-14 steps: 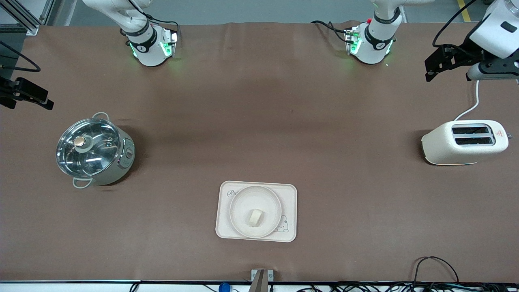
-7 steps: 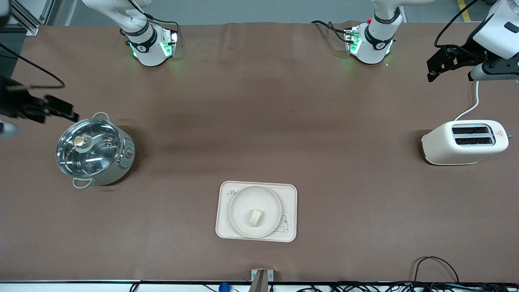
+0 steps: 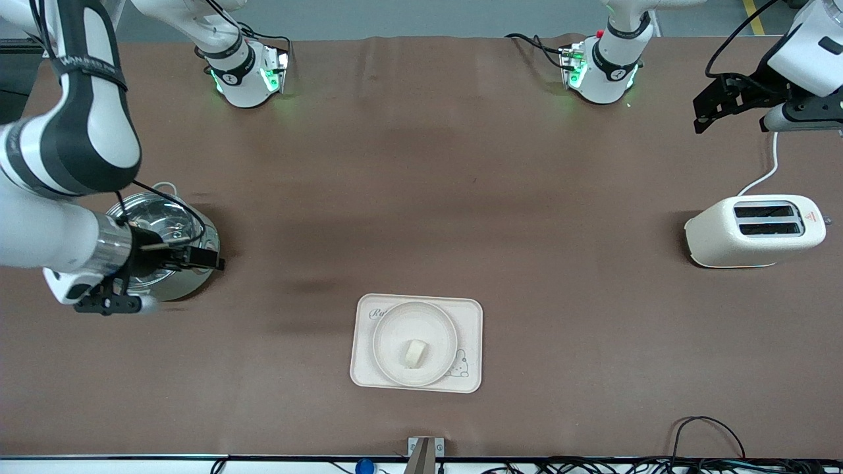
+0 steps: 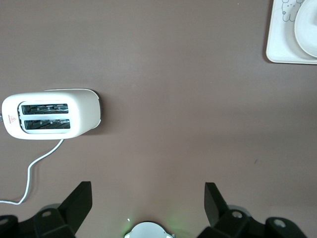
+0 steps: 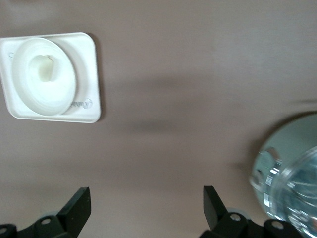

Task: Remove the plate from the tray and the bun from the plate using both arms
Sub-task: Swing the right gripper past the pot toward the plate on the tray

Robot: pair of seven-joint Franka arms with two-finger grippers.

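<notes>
While the bun point(image 3: 414, 353) lies on the plate point(image 3: 395, 322) atop the tray point(image 3: 471, 316), the right hand point(image 3: 197, 258) hangs wide open, empty, over the pot point(image 3: 191, 227); the left hand point(image 3: 708, 115), likewise spread and empty, waits above the tabletop point(image 3: 421, 197) near the toaster point(image 3: 718, 240).

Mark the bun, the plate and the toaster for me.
bun point(image 3: 414, 353), front view, middle of its top.
plate point(image 3: 388, 322), front view, raised rim toward the pot.
toaster point(image 3: 714, 238), front view, plain cream side beside the slots.
</notes>
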